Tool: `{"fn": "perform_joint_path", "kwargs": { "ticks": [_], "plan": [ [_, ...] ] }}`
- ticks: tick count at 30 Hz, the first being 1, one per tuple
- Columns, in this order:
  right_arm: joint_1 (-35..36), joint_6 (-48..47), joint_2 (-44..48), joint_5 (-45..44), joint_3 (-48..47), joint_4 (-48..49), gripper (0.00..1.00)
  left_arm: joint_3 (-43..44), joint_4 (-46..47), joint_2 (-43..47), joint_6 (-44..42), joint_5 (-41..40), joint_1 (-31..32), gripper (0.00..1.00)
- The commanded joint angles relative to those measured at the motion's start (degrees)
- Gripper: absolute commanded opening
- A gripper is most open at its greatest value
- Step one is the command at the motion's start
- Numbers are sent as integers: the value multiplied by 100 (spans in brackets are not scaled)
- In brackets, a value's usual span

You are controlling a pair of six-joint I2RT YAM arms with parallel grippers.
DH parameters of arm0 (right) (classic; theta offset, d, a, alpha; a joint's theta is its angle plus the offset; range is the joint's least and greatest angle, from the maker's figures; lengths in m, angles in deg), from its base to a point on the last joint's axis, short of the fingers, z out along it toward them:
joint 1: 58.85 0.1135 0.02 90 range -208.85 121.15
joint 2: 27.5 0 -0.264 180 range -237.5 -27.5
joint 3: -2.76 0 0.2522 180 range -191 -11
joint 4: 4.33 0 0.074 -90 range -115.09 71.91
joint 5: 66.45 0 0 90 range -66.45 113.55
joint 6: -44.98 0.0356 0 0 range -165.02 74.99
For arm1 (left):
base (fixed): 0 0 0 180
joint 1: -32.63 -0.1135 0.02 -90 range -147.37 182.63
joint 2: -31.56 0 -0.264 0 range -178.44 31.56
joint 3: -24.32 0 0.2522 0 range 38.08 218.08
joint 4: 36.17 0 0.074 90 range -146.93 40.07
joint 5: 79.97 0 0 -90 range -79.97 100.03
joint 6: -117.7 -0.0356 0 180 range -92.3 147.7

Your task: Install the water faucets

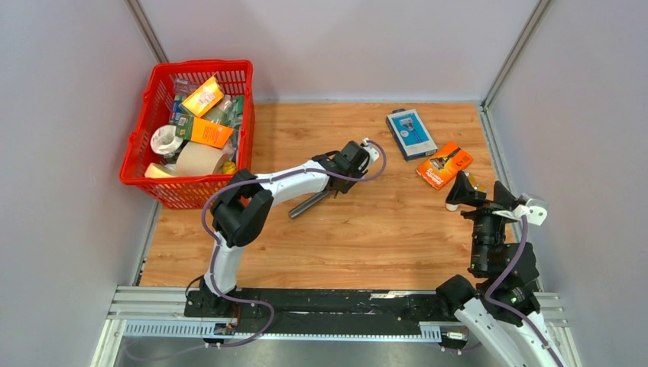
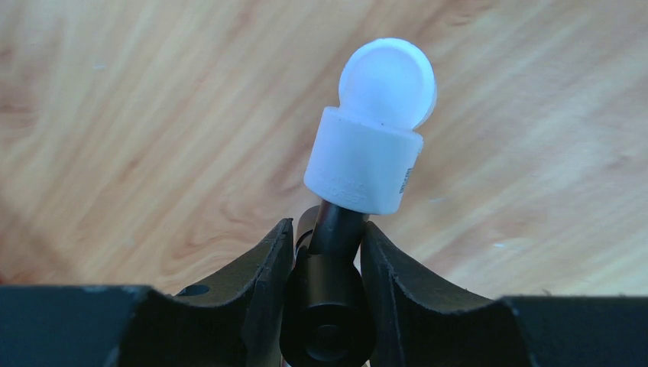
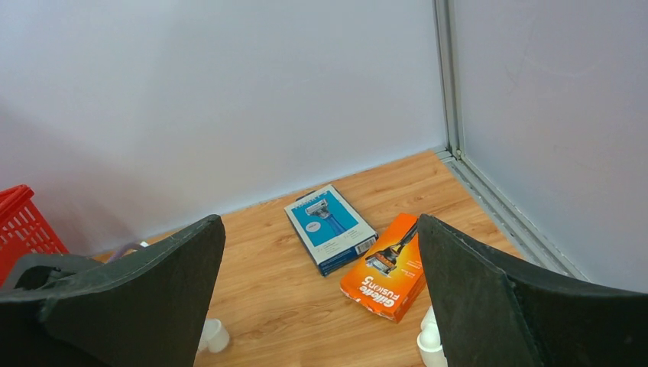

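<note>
- The faucet (image 2: pixel 332 229) is in my left gripper (image 2: pixel 327 228). On the top camera I read it as the dark rod just right of the red basket (image 1: pixel 200 64), slanting out from under the forearm over the wooden table (image 1: pixel 397 237).
- The white elbow fitting (image 2: pixel 367 153) sits on the rod's end, just beyond the fingertips, with its rounded cap pointing away from the camera.
- My left claw is about half closed, with both fingers (image 2: pixel 267 260) pressed against the dark rod on either side. It touches the rod only, not the white fitting.
- I cannot tell whether the rod's free end, the one nearer the basket, rests on the wood or hangs just above it.
- A blue razor box (image 1: pixel 410 133) lies flat well to the right of the basket, and an orange razor box (image 1: pixel 444 165) lies just beyond it.
- My right gripper (image 3: pixel 319 222) is at the far side of the table from the basket, with its jaws spread wide and nothing between them.
- Two small white pieces (image 3: pixel 214 335) show low in the right wrist view, too cropped to name.
- The basket holds a tape roll (image 1: pixel 200 158) and assorted packets.
</note>
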Motion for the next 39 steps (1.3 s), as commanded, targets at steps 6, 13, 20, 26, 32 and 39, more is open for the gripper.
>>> {"fn": "perform_joint_path", "kwargs": {
  "ticks": [6,13,20,26,32,39],
  "plan": [
    [24,-180,315,-224,88,-52,100,332,504,-17,1079,1492,219,52],
    [24,-180,526,-14,88,-60,100,332,856,158,1703,2558,360,71],
    [24,-513,798,723,53,-34,100,-274,1567,1204,1976,2734,203,71],
    [24,-358,798,709,9,-69,100,-1328,2341,2443,2617,2814,-438,71],
    [24,-250,798,303,-210,-333,100,-2296,2544,4347,2312,1761,-729,71],
    [33,-636,798,-101,-465,-377,100,-3349,2421,6459,1766,-427,-756,72]
  ]
}}
